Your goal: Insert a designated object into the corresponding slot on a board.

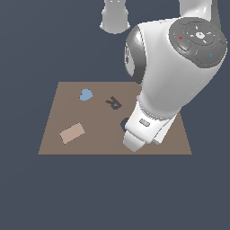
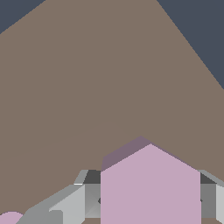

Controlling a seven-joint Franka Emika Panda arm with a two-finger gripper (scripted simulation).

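Note:
In the wrist view the pale pink hexagonal block sits between my gripper's two fingers. The dark pads touch its two flat sides, so the gripper is shut on it. Below it lies the brown board. I cannot tell whether the block rests on the board or is lifted. In the exterior view the arm's white hand hangs low over the board at its right part and hides the fingers and the block. The dark hexagonal slot shows only partly, beside the hand.
On the board are a blue heart, a dark R-shaped cut-out and a small tan rectangle. A sliver of a pink flower-shaped piece shows by the arm and in the wrist view's corner.

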